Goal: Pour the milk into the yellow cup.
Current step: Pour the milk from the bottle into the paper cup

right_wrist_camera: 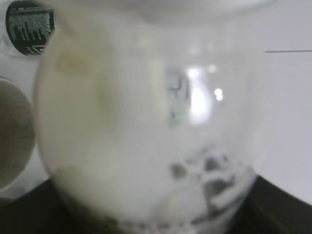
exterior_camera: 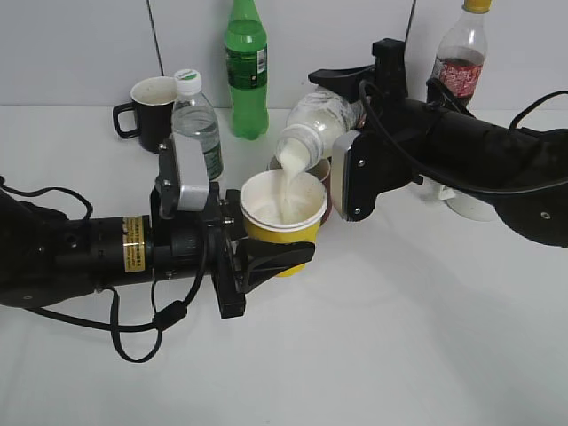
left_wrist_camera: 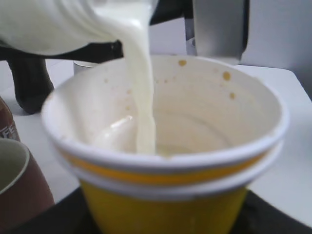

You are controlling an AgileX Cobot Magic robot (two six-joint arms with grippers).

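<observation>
My left gripper [exterior_camera: 266,244] is shut on the yellow cup [exterior_camera: 282,213] and holds it off the table near the middle. My right gripper [exterior_camera: 342,115] is shut on the milk bottle [exterior_camera: 318,124], tilted mouth-down to the left above the cup. A white stream of milk [exterior_camera: 288,191] falls from the bottle mouth into the cup. In the left wrist view the cup [left_wrist_camera: 165,195] fills the frame, with the milk stream [left_wrist_camera: 144,97] landing inside and brown specks on its white wall. In the right wrist view the bottle [right_wrist_camera: 146,126] fills the frame, blurred.
A dark red mug [exterior_camera: 321,173] stands just behind the cup. A clear water bottle [exterior_camera: 197,124], a dark mug [exterior_camera: 151,111] and a green bottle [exterior_camera: 247,67] stand at the back left. A red-labelled bottle [exterior_camera: 461,58] stands at the back right, a white cup [exterior_camera: 470,206] below the right arm.
</observation>
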